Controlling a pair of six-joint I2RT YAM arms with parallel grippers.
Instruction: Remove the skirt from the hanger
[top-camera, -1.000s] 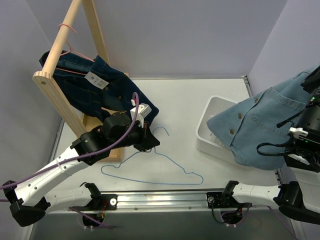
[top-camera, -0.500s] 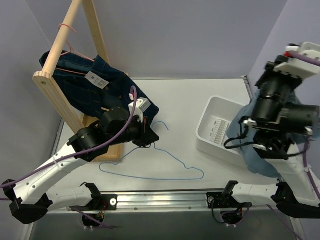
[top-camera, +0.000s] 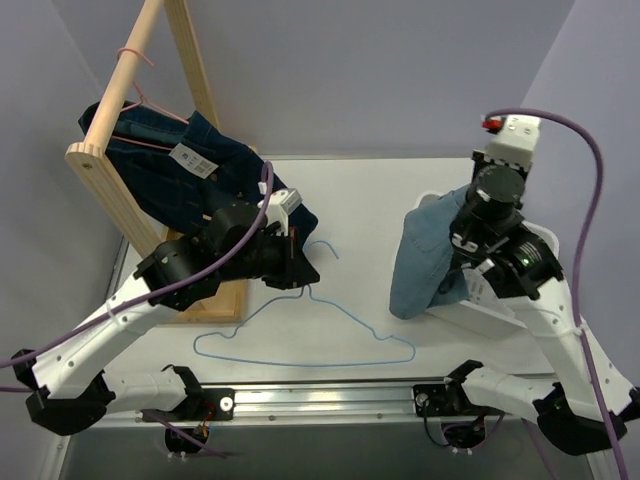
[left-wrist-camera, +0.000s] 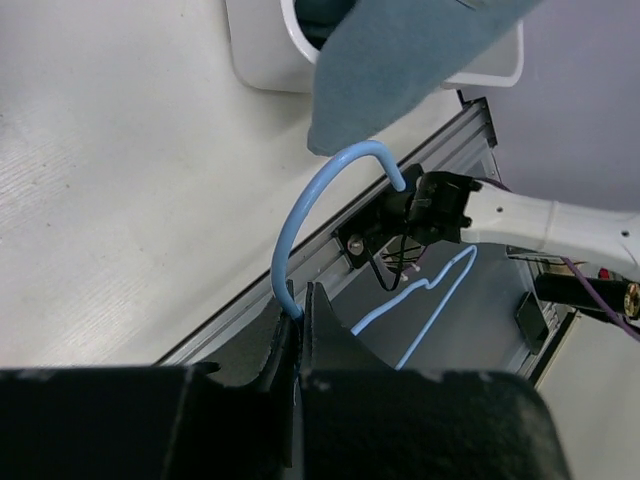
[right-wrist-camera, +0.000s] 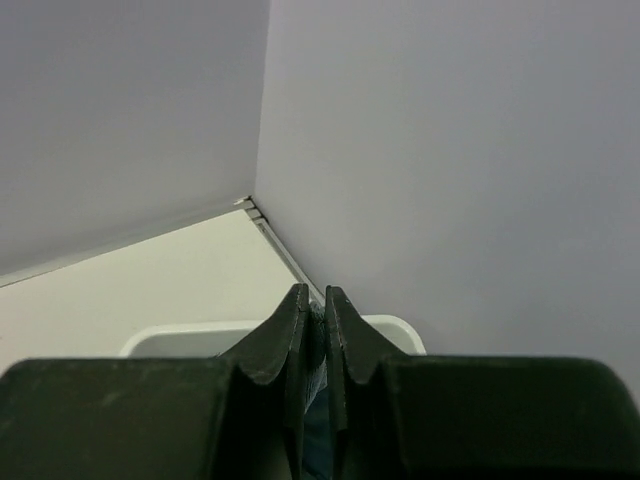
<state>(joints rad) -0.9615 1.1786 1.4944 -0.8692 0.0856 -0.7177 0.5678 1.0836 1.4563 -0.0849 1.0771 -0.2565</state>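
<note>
The light blue denim skirt (top-camera: 425, 262) hangs free of the hanger from my right gripper (top-camera: 478, 222). It drapes over the left side of the white bin (top-camera: 500, 318). In the right wrist view my gripper (right-wrist-camera: 312, 300) is shut on a fold of the skirt (right-wrist-camera: 318, 335), above the bin (right-wrist-camera: 180, 335). My left gripper (top-camera: 298, 270) is shut on the blue wire hanger (top-camera: 300, 358) just below its hook. The hanger's frame trails over the table toward the front. In the left wrist view the gripper (left-wrist-camera: 298, 312) pinches the hanger (left-wrist-camera: 300, 215), with the skirt (left-wrist-camera: 400, 60) beyond.
A wooden rack (top-camera: 120, 95) stands at the left, with a dark denim garment (top-camera: 200, 185) on a pink hanger. A metal rail (top-camera: 320, 397) runs along the table's front edge. Purple walls close in the back and sides.
My right arm has swung in from the far right, carrying the skirt left to hang over the bin. My left gripper and the hanger have shifted only slightly.
</note>
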